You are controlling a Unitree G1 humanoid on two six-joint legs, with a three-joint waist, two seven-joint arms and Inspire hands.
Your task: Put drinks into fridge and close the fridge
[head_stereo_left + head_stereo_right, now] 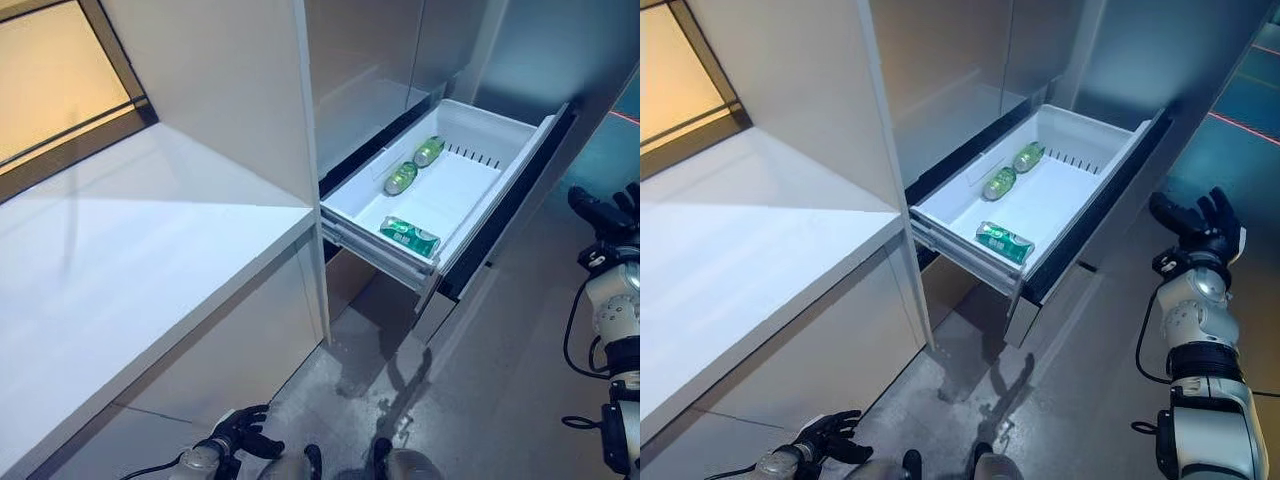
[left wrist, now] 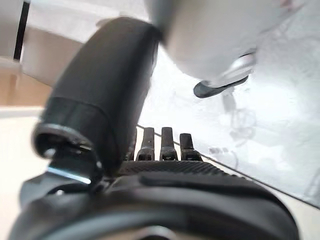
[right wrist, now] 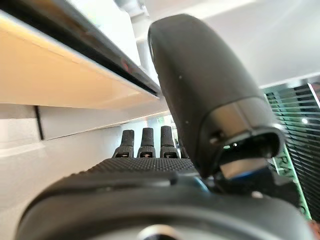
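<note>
The white fridge drawer (image 1: 520, 150) is pulled out, its dark front panel (image 1: 1095, 220) facing right. Three green drink cans lie in it: one near the front (image 1: 410, 236), one in the middle (image 1: 400, 178), one farther back (image 1: 429, 151). My right hand (image 1: 1200, 228) is raised to the right of the drawer front, apart from it, fingers straight and holding nothing. My left hand (image 1: 238, 432) hangs low near the floor at the bottom of the eye views, fingers relaxed and empty.
A white counter (image 1: 130, 260) runs along the left, with a tall white cabinet wall (image 1: 230, 90) beside the fridge. Below the drawer lies grey concrete floor (image 1: 480, 380). A window (image 1: 50, 80) sits at the upper left.
</note>
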